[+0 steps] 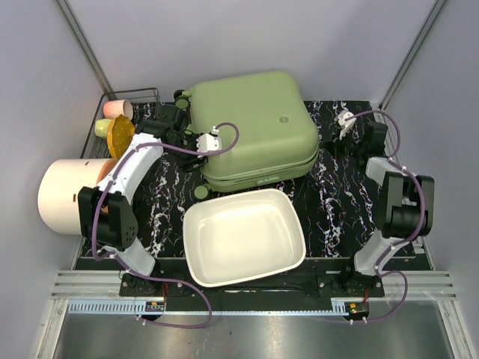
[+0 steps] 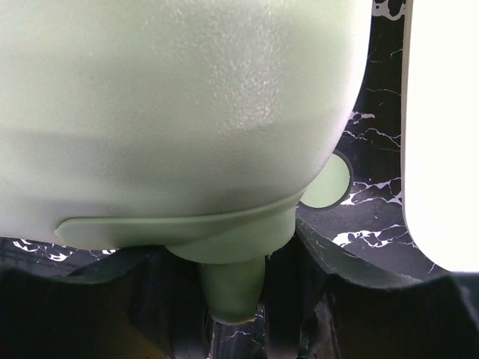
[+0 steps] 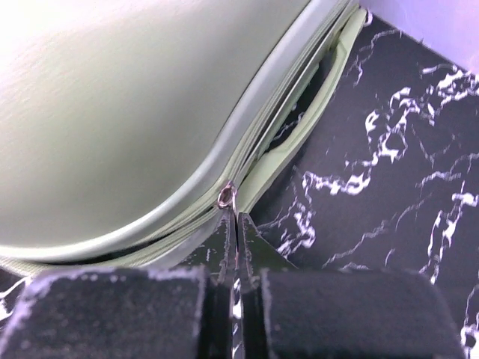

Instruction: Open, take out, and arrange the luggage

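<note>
Right hand (image 3: 233, 224) pinching zipper pull (image 3: 226, 197) at luggage (image 3: 112, 112) edge; left hand (image 2: 233, 333) astride its foot (image 2: 230, 288), grip unclear.

The left arm (image 1: 123, 172) folds up from its base and reaches right; the left hand (image 2: 232, 318) clamps, fingers half apart, on a foot of the luggage (image 2: 187, 112). The right arm (image 1: 404, 198) bends leftward; the right hand (image 3: 237, 243) pinches the zipper pull (image 3: 226, 197) tight.

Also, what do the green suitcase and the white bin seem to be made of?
Suitcase: seemingly a molded shell, matte olive-green with fine pebbled grain, perhaps plastic or coated fabric. Bin: probably plastic, smooth and slightly glossy, with rounded molded walls.
</note>
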Tool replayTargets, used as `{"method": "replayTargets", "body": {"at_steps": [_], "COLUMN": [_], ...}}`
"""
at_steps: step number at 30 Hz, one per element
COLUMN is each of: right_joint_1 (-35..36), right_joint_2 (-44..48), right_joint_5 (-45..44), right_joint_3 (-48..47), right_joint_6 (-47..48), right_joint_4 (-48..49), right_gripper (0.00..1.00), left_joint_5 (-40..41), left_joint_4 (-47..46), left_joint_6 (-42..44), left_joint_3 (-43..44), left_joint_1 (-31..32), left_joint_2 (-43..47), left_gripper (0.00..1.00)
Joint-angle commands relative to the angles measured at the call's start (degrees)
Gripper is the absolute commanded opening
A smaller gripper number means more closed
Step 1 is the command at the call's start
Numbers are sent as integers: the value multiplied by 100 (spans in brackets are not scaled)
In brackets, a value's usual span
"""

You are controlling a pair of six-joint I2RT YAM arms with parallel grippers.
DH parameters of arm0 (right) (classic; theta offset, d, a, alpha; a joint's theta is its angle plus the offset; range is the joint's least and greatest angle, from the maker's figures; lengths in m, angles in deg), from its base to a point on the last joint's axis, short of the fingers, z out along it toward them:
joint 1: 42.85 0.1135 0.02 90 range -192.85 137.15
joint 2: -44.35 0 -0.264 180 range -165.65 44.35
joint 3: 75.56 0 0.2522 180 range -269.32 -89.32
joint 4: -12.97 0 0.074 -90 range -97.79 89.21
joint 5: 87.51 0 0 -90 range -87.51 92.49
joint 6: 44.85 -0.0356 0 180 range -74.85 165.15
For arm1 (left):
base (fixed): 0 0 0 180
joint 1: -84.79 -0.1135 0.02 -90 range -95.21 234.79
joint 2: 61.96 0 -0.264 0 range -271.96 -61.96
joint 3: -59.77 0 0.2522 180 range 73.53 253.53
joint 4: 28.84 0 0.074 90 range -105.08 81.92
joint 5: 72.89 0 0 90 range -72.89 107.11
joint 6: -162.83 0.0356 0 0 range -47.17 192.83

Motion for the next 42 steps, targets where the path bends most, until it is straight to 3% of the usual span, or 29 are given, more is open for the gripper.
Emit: {"method": "replayTargets", "body": {"at_steps": [1,3,6,8,11,14,15,17,18,21,27,32,36,42], "right_joint_1": [-82,-11,60,86,95,121,139,174,218,297,394,578,797,1184], "right_joint_2": [-544,-693,-930,-1028,-1055,-976,-932,-905,-888,-818,-353,140,667,1467], "right_joint_5": [373,539,689,786,944,1085,1137,1182,1182,1191,1313,1410,1428,1419], "right_joint_3": [-808,-861,-1071,-1195,-1257,-1195,-1178,-1134,-1125,-1134,-686,-185,237,843], "right_joint_6": [218,332,332,315,515,788,833,973,1026,1325,1861,2702,2775,2556], "right_joint_4": [850,885,833,710,315,-55,-99,-248,-318,-678,-1136,-2066,-2305,-2560], "right_gripper": [0,0,0,0,0,0,0,0,0,0,0,0,0,0], "left_joint_5": [594,445,278,129,-810,-1970,-2469,-2911,-3218,-3011,-2641,-2939,-2651,-2518], "left_joint_4": [427,427,558,1012,1769,1659,1344,93,-368,-1751,-2236,-2404,-1456,-1313], "left_joint_6": [730,695,119,-445,-1272,-2501,-3549,-4722,-5746,-7044,-7750,-7682,-6069,-5730], "left_joint_3": [72,81,309,975,2196,3103,3183,2974,2808,2218,2322,2594,3402,4326], "left_joint_1": [-238,-238,-255,-334,-772,-1387,-1763,-2082,-2310,-2365,-1856,-1355,-679,-221], "left_joint_2": [-255,-229,-211,-395,-782,-993,-1011,-1011,-1020,-1160,-1916,-2504,-3075,-3858], "left_gripper": [2,6,41,65,74,81,93,96,99,99,99,98,97,96]}}
